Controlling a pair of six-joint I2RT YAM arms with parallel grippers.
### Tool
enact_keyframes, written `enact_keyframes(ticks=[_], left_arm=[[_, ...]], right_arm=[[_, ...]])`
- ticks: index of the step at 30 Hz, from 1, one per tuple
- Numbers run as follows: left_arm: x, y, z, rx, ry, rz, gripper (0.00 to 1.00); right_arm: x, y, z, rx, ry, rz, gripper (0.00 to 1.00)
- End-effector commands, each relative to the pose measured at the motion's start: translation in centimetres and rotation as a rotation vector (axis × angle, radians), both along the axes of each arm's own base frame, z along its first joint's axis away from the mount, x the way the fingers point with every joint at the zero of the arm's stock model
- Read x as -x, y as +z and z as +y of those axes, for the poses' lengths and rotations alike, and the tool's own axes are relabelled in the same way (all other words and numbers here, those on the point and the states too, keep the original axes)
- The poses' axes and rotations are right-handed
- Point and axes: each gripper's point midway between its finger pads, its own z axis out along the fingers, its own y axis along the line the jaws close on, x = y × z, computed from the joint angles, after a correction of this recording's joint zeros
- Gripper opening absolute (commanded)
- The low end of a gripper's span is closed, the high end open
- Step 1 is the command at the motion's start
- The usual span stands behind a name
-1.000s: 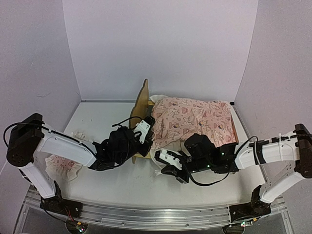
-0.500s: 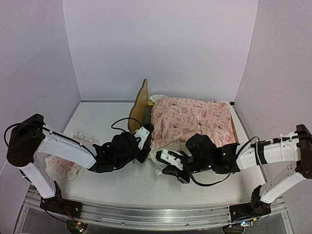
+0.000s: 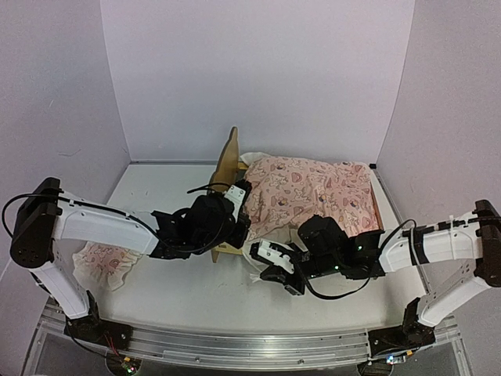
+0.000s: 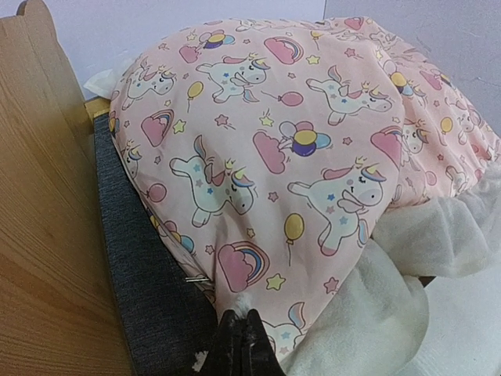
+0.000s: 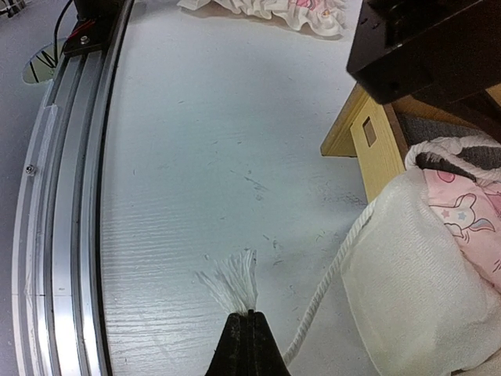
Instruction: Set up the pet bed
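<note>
The pet bed [image 3: 228,163] stands at mid-table, its plywood headboard [image 4: 39,204] upright on the left. Its dark grey mattress pad [image 4: 145,274] shows beside the headboard. A pink unicorn blanket [image 3: 313,192] is bunched over the bed [image 4: 297,141]. My left gripper [image 3: 244,222] is shut on a white cord's end at the blanket's near edge [image 4: 241,323]. My right gripper [image 3: 256,263] hangs low over the table in front of the bed. It is shut on a white tassel [image 5: 235,283] at the end of a white cord [image 5: 329,290]. The cord runs up to the blanket's white underside [image 5: 407,266].
The small pink ruffled pillow [image 3: 102,263] lies on the table at the left, and also shows in the right wrist view [image 5: 274,12]. The bed's near wooden corner [image 5: 362,135] is close to my right gripper. An aluminium rail [image 5: 70,157] runs along the table's front edge.
My left gripper has barely moved, staying at the blanket's near-left edge. The right arm has stayed still, holding the tassel.
</note>
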Motion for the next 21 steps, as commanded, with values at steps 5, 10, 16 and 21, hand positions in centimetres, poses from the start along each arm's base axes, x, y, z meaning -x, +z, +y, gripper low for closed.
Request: enact_keyframes(ticks=[5,10,16,21], left_arm=[[-0.2,-0.4,-0.5,0.027,0.056,0.125,0.0],[0.2,-2.8,0.0,-0.017,0.084,0.2,0.0],[0.5,-3.5,0.8,-0.024,0.104,0.217,0.0],[0.2,-2.0,0.8,-0.013,0.101,0.185,0.0]], right_arm=[[-0.1,1.4,0.8,-0.05,0.006,-0.007,0.0],[-0.2,1.2,0.8,-0.046,0.003,-0.006,0.0],[0.1,0.1,1.0,-0.038,0.011,0.031,0.04],[0.8,1.8,1.8,-0.1,0.017,0.098,0.5]])
